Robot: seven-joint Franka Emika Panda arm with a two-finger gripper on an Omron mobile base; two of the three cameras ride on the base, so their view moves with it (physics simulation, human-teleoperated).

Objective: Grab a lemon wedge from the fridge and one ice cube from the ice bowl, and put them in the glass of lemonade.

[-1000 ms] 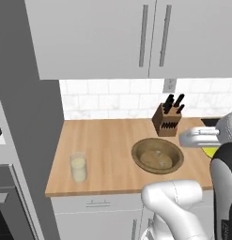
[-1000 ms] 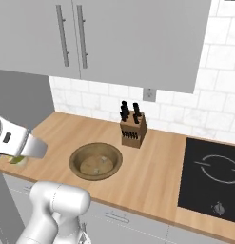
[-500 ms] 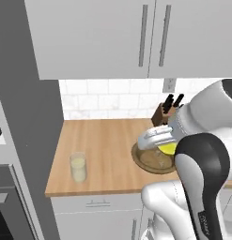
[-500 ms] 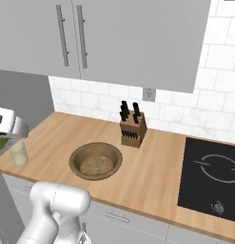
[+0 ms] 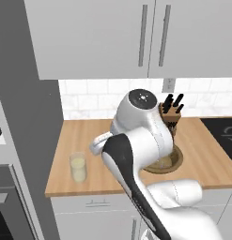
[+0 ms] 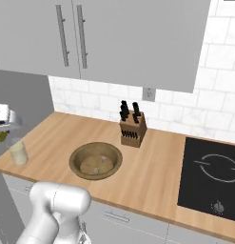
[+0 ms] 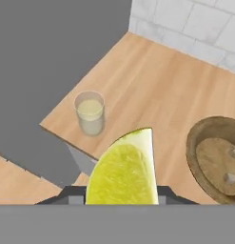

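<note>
The gripper (image 7: 121, 198) pinches the lemon wedge (image 7: 122, 169) by its flat sides. It looks light, soft and probably slippery, so a gentle hold suits. The glass (image 7: 90, 112) stands ahead, slightly left of the gripper.

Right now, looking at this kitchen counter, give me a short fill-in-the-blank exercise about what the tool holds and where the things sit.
1. The tool is shut on the ____.
2. The glass of lemonade stands on the wooden counter to the ____ of the ice bowl in the left base view.
3. Behind the ice bowl, near the tiled wall, stands a ____ block.
4. The cooktop set in the counter is coloured ____.

Missing words: lemon wedge; left; knife; black
</note>
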